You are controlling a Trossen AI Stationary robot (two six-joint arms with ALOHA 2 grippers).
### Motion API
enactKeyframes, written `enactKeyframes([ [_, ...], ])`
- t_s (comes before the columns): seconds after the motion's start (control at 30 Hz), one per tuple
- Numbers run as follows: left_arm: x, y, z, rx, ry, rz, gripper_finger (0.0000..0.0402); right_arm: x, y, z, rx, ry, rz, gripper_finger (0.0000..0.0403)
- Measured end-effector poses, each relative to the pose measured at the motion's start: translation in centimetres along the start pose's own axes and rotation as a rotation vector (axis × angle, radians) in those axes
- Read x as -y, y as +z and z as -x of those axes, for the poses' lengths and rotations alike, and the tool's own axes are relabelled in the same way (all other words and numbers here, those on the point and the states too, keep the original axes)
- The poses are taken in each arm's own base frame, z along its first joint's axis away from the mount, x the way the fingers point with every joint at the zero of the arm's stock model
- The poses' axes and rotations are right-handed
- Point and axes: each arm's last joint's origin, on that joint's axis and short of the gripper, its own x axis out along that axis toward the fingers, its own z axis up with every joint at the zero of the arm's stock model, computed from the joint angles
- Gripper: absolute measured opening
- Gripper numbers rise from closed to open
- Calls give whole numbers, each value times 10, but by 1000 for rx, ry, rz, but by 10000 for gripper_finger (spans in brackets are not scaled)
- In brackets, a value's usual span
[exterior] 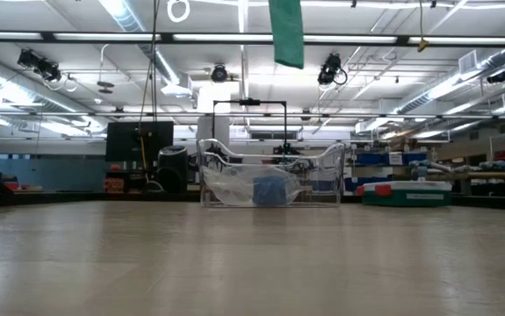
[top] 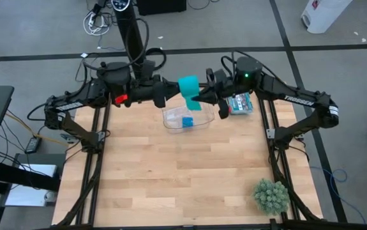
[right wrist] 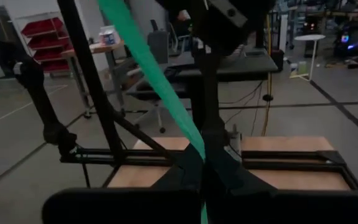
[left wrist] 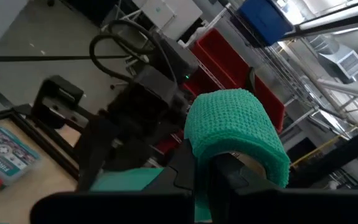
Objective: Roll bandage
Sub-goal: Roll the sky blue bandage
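Bench front: pale wooden-plank bench [top: 183, 185] with a small spiky green ball-shaped plant [top: 271, 196] near its front right corner.
Bench middle: clear plastic tray [top: 189, 117] standing toward the back of the bench, a small blue roll [top: 187, 121] lying inside it; in the low view the tray shows upright with the blue roll in its middle.
Bandage: teal-green soft fabric bandage [top: 189, 89] held in the air above the tray's rear edge, between the two hands; a wound coil of it [left wrist: 238, 130] sits at the left hand, and a flat ribbon [right wrist: 150, 68] runs taut and slanting to the right hand. In the low view a strip of it [exterior: 286, 33] hangs down from above, well clear of the bench.
Left hand: dark two-finger hand [top: 163, 93] raised over the bench's back edge, fingers closed on the coil end of the bandage.
Right hand: dark two-finger hand [top: 201, 98] just beside the left one, fingers pinched tight on the ribbon end.
Back right: flat first-aid box with a printed label [top: 240, 103] lying on the bench beside the right arm.
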Motion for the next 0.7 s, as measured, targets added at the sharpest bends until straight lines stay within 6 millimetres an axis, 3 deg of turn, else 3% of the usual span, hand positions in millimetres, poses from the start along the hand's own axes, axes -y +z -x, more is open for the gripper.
enactKeyframes([
  [0.4, -4, -10, -8, -69, 19, -9, 21, 19, 10, 10, 96, -65, 40, 8],
  [0.53, -4, -10, -8, -72, 15, -13, 21, 12, 6, 14, 29, 24, -45, 45],
  [0.7, -4, -10, -8, -73, 15, -13, 21, 2, -15, 21, -196, 51, -189, 118],
])
